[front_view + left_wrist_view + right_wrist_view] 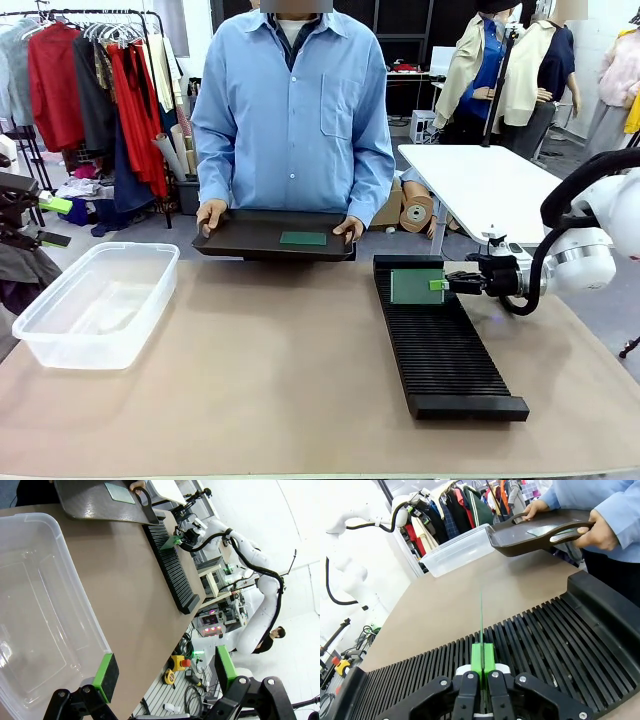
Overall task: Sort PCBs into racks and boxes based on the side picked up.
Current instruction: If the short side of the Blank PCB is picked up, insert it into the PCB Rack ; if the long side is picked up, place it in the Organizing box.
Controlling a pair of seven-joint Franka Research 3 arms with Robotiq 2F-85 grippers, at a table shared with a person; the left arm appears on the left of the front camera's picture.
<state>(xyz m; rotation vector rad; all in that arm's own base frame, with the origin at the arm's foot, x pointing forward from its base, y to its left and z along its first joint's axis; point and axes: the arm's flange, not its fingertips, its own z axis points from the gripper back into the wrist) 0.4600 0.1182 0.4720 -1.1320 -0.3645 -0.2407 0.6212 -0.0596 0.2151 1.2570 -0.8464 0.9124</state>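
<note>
1. Your right gripper has its pads pressed together on a PCB, pinching it by one short edge.
2. In the front view the PCB juts out at 9 o'clock from the fingertips, with its lighter green face turned toward the camera.
3. In the right wrist view you see that PCB edge-on. It is a thin green line running to 12 o'clock straight out from between the pads, standing upright.
4. The PCB sits over the far end of the rack, with its lower edge down at the slots. You cannot tell whether it is already seated in one.
5. Your left gripper has its fingers spread wide with nothing between them. The box lies at 10 o'clock from it, with one pad just over the rim.
6. In the front view the box stands at the 9 o'clock side of the table, well apart from the rack.
7. At 12 o'clock a person holds a tray by both ends, at the far table edge.
8. A second PCB lies flat on the tray, toward its 3 o'clock end.
</note>
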